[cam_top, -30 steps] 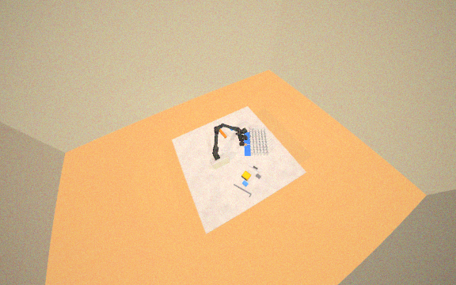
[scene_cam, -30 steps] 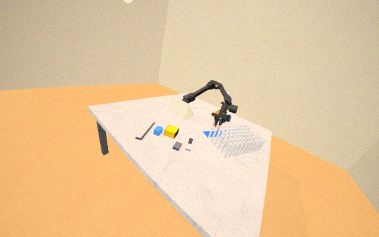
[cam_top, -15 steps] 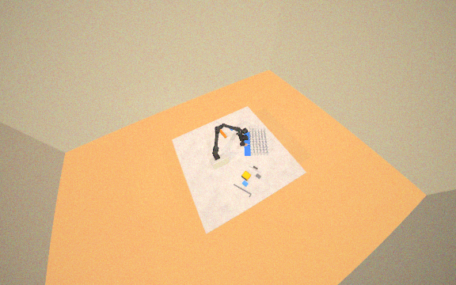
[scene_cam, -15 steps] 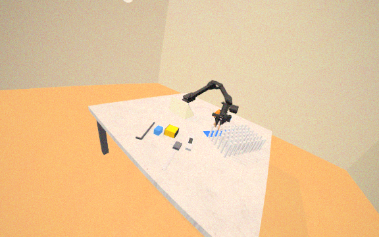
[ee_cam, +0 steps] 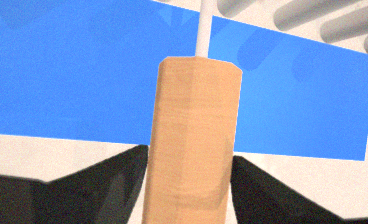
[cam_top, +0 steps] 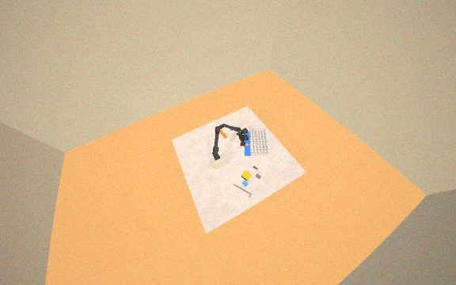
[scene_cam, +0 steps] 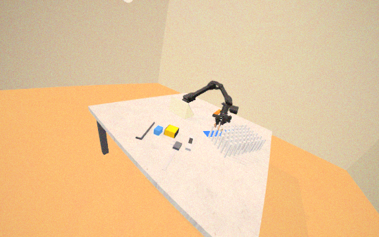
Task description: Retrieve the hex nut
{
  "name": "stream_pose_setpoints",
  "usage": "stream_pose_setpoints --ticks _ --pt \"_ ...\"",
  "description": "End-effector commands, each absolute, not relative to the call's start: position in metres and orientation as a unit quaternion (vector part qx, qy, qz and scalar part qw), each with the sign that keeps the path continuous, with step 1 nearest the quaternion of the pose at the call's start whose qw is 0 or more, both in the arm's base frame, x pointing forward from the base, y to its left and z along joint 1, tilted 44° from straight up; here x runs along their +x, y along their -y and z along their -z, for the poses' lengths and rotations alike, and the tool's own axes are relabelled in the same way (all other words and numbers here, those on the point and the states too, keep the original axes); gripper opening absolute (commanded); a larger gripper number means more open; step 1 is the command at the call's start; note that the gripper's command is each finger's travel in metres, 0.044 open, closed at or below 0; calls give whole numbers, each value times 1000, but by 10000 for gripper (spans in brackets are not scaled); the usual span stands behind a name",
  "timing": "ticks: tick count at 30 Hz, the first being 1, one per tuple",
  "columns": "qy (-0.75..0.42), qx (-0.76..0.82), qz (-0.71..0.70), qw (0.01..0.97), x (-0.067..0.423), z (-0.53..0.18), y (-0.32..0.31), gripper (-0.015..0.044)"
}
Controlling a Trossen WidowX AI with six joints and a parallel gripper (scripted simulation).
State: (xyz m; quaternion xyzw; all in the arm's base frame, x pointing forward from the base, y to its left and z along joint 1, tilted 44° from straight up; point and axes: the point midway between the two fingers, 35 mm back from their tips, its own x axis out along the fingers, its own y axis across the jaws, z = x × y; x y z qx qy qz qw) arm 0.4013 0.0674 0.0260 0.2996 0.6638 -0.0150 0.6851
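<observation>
My gripper point(ee_cam: 190, 172) point(scene_cam: 220, 120) point(cam_top: 245, 137) is shut on a tool with a tan wooden handle point(ee_cam: 195, 140) and a thin white rod point(ee_cam: 203, 25). The rod points down and forward over the blue taped strip point(ee_cam: 60, 75) point(scene_cam: 208, 133) point(cam_top: 247, 150) toward the field of standing grey spacers point(ee_cam: 305, 15) point(scene_cam: 242, 139) point(cam_top: 260, 142). The gripper hangs just above the strip at the front edge of the field. The rod's tip is out of view. I cannot see the hex nut in any view.
On the table's near side lie a dark L-shaped hex key point(scene_cam: 146, 131) point(cam_top: 243, 190), a blue cube point(scene_cam: 158, 130), a yellow block point(scene_cam: 171, 130) point(cam_top: 246, 174) and two small grey pieces point(scene_cam: 177, 145) point(scene_cam: 190, 140). The arm's black base point(scene_cam: 180, 106) stands at the back.
</observation>
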Motion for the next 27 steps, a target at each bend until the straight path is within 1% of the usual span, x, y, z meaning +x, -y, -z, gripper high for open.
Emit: stream_pose_setpoints --ticks 1,27 --pt "-665 302 18 683 400 -22 -69 0" --pt "-665 303 18 683 392 -20 -76 0"
